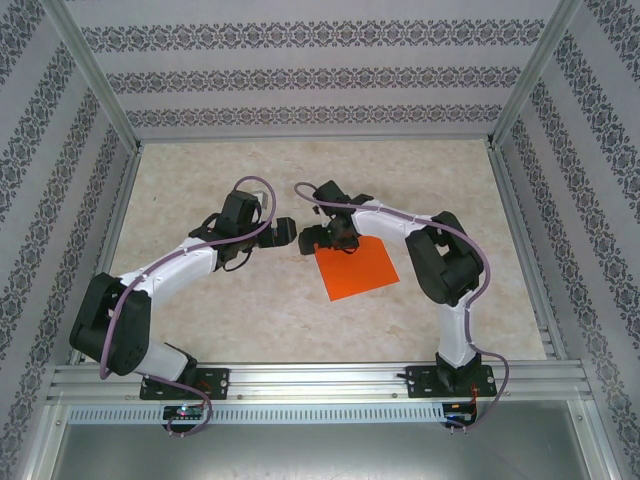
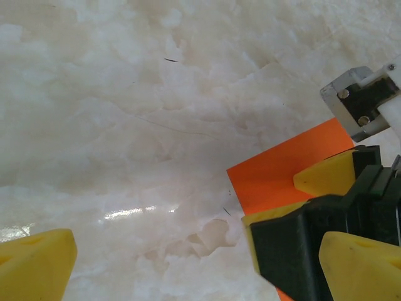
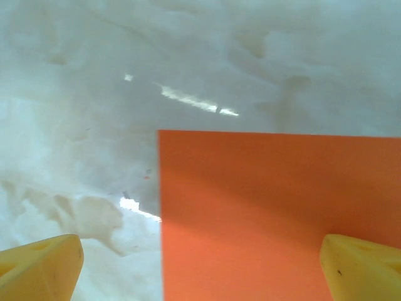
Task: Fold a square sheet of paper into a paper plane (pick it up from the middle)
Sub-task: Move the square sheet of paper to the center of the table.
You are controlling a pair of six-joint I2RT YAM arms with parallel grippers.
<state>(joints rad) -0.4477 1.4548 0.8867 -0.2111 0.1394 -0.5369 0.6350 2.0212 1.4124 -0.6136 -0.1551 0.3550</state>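
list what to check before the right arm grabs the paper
1. paper flat and unfolded on the table: ok
2. right gripper open: ok
3. right gripper over the paper's middle: not ok, it straddles an edge near a corner
4. left gripper open: ok
5. clearance between the grippers: ok, but they sit very close

The square sheet of paper (image 1: 358,270) is seen flat on the marbled table (image 1: 200,190). The right gripper (image 1: 311,241) is held at its 10 o'clock corner, with the left gripper (image 1: 286,232) just beside, at 9 o'clock.
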